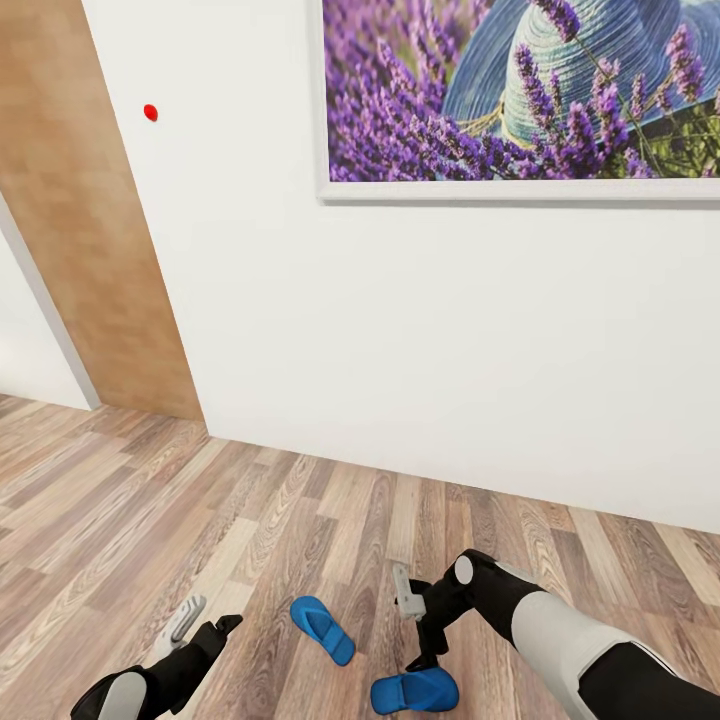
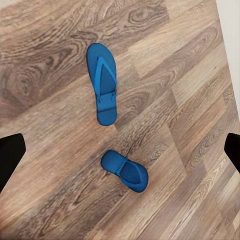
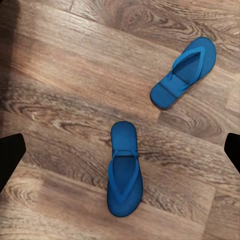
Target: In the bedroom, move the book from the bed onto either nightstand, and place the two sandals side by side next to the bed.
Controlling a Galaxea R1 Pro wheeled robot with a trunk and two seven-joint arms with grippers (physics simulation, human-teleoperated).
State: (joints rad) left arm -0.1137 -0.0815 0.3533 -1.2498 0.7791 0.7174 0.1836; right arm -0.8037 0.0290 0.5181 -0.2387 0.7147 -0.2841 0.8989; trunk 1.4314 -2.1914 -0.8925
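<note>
Two flat blue sandals (image 1: 322, 629) (image 1: 414, 690) lay apart on grainy wood-plank floor (image 1: 150, 520), the second at four o'clock. Left gripper (image 1: 205, 620) and right gripper (image 1: 415, 625) both spread, empty.

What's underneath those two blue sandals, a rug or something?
No rug: both sandals lie flat on the bare wood-plank floor, apart from each other. The planks run on all around them. The patch directly beneath each sole is covered, so I cannot see it.
</note>
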